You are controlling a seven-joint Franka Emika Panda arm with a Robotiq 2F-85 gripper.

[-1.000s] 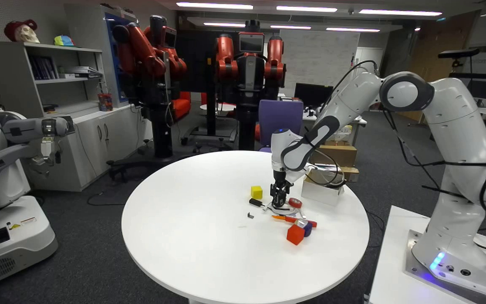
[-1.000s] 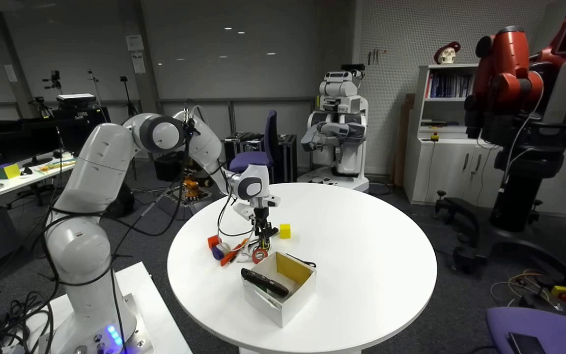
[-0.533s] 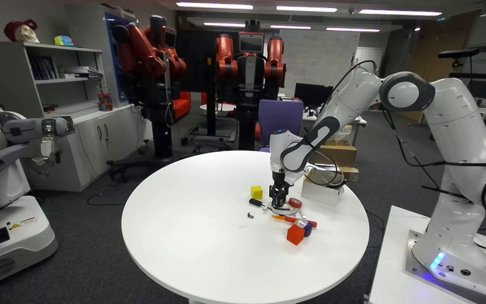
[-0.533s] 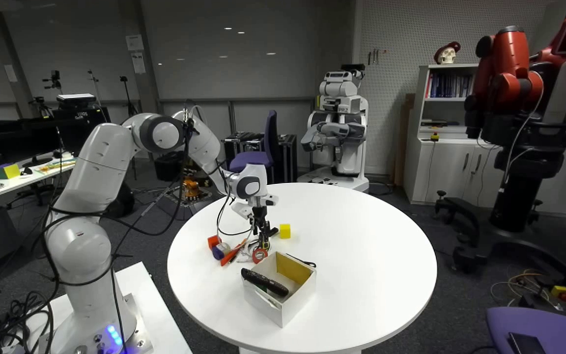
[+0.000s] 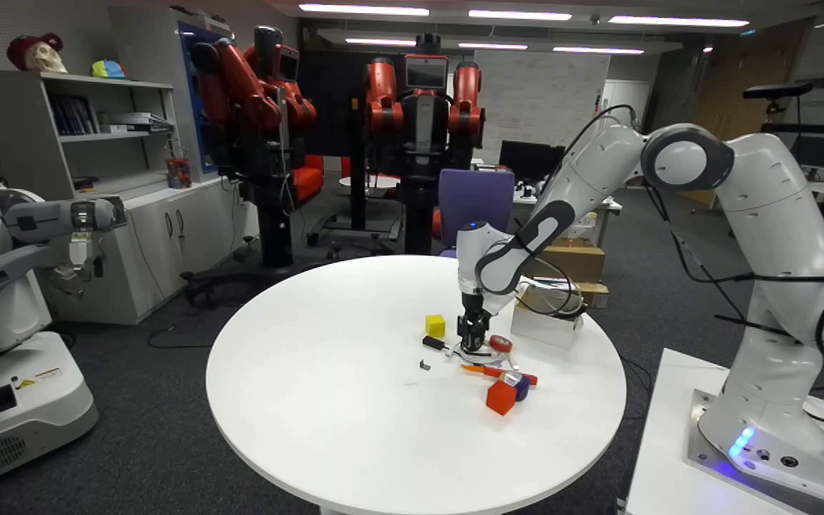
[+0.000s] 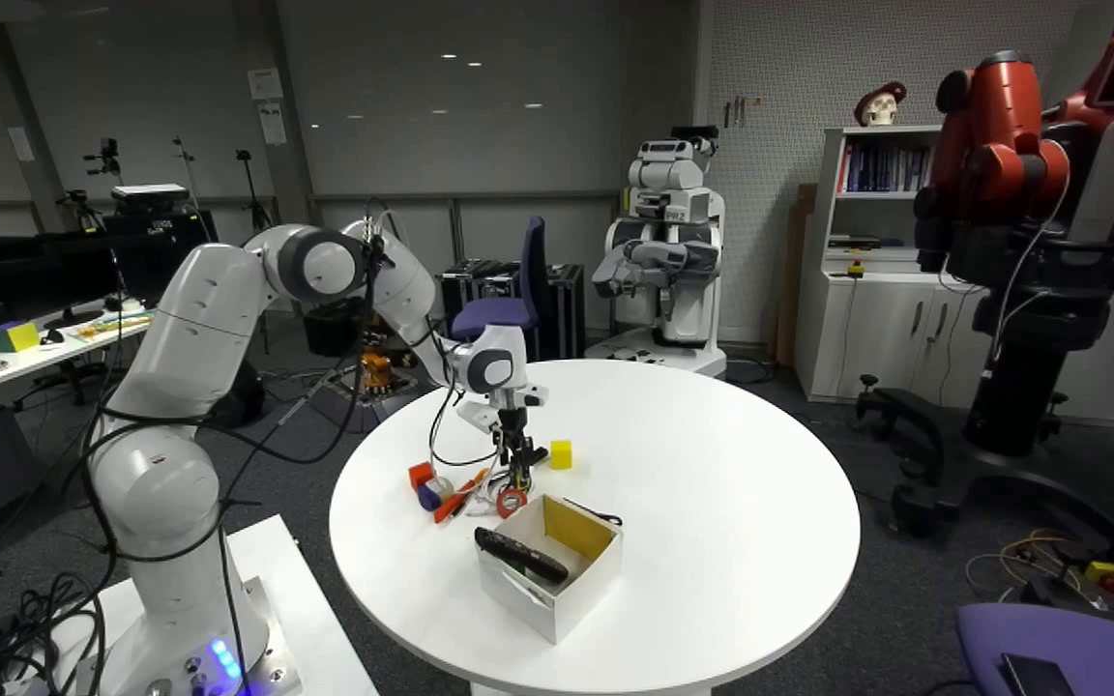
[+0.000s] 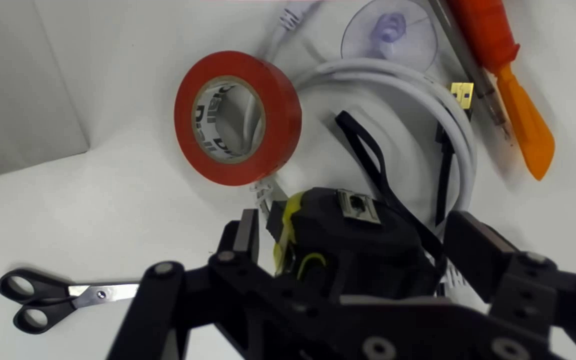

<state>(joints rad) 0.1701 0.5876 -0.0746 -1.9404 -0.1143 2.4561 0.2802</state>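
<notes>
My claw point(image 7: 354, 231) is spread astride the black-and-yellow plastic tape measure point(image 7: 370, 242): straddled, not yet gripped, and the red ring-shaped tape roll point(image 7: 282, 116) lies just beside it!

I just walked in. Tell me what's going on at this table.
A white robot arm reaches down over a round white table. Its hand is open, with what looks like a black-and-yellow tape measure between the spread jaws and a gap showing on at least one side. A roll of red tape, a looped white cable and scissors lie nearby. A white box also stands on the table.
</notes>
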